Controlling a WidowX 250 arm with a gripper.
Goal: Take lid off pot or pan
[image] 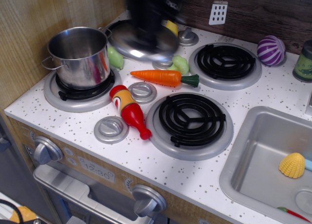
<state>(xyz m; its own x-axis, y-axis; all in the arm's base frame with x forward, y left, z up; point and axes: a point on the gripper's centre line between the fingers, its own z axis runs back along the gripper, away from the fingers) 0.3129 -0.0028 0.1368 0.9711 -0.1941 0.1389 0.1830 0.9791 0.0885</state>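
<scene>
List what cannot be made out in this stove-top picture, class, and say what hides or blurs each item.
- Gripper: motion-blurred, so whether its jaws are open or shut is unreadable.
- Lid: smeared by motion; its knob is lost behind the dark arm.
- Back-left burner: mostly covered by the lid and arm.
- Yellow vegetable: only a sliver shows past the arm.
- Pot: open, but its inside bottom is out of sight.
</scene>
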